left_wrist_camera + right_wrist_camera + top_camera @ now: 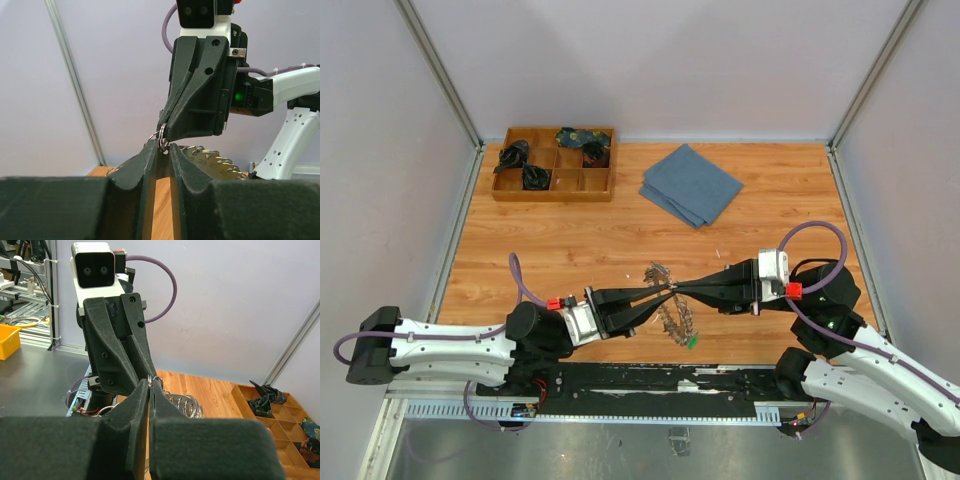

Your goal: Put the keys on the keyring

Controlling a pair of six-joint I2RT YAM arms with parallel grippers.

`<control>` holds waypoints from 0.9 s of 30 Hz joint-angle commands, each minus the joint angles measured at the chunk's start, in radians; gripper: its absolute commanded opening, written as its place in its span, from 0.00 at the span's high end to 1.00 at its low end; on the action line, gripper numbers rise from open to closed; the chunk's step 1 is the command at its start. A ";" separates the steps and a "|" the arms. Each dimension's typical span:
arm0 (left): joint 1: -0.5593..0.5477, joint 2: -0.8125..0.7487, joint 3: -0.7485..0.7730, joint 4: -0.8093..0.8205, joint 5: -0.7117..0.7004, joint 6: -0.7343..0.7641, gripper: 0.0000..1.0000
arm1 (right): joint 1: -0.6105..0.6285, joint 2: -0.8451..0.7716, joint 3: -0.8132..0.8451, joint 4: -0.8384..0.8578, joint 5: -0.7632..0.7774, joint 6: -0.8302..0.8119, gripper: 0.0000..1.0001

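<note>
Right gripper (151, 385) clamped on small split ring (160, 135) | left gripper (162, 149) narrow, meeting it tip-to-tip, hold unclear | keyring (671, 313) bunch hangs just below both.

From above, the keyring (672, 315) is too small a tangle for me to pick apart, and the left end effector (663, 294) and right end effector (688, 289) cross over part of it. My own fingers (140, 180) hide most of it in both wrist views.

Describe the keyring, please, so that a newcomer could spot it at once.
On the wooden table, look to the near middle, where the left gripper and right gripper meet tip to tip. At that spot is the keyring, a spiky, silvery metal bunch, unlike the soft blue cloth and wooden tray behind.
</note>
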 commanded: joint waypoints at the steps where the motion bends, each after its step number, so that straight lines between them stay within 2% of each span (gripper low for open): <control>1: -0.007 0.005 0.037 0.041 -0.007 0.001 0.81 | 0.015 -0.005 0.015 0.017 -0.041 -0.004 1.00; 8: -0.007 -0.007 0.031 0.046 -0.028 0.002 0.99 | 0.017 -0.009 0.039 -0.126 -0.065 -0.082 1.00; 13: -0.007 -0.030 0.036 -0.017 -0.069 0.042 1.00 | 0.017 -0.035 0.080 -0.272 -0.013 -0.175 0.95; 17: -0.007 -0.065 0.047 -0.140 -0.105 0.111 1.00 | 0.017 -0.059 0.147 -0.452 0.061 -0.279 0.78; 19: -0.007 -0.077 0.058 -0.204 -0.119 0.144 0.99 | 0.017 -0.063 0.168 -0.521 0.079 -0.319 0.72; 27: -0.007 -0.048 0.149 -0.495 -0.150 0.286 0.99 | 0.017 0.010 0.243 -0.720 0.131 -0.471 0.70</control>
